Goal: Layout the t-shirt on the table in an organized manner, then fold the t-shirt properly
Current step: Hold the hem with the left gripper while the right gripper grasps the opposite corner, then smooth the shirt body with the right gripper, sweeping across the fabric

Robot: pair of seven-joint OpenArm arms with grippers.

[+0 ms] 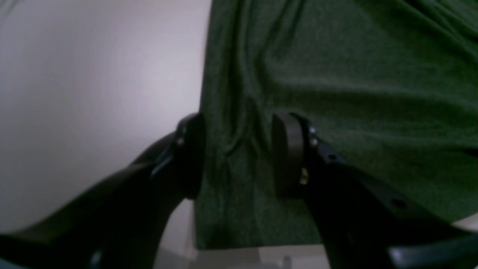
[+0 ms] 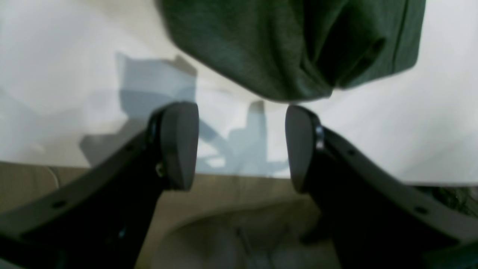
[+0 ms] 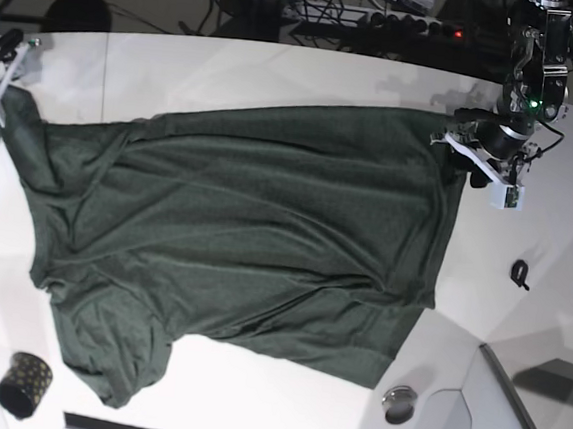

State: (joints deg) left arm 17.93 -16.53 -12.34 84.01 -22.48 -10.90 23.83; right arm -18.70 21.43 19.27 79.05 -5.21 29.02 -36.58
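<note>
black gold-dotted cup (image 3: 25, 384) sits just beside t-shirt (image 3: 245, 231) sleeve on table (image 3: 279, 68)

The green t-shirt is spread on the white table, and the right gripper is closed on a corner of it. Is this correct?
Not quite. The t-shirt is spread on the table, but the right gripper is open and holds nothing: in the right wrist view its jaws stand apart with only table between them, the cloth lying just beyond.

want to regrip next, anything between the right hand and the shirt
Nothing visible. The right hand is open with only bare table between its fingers, and the shirt edge lies just ahead of the fingertips with no object in the gap.
</note>
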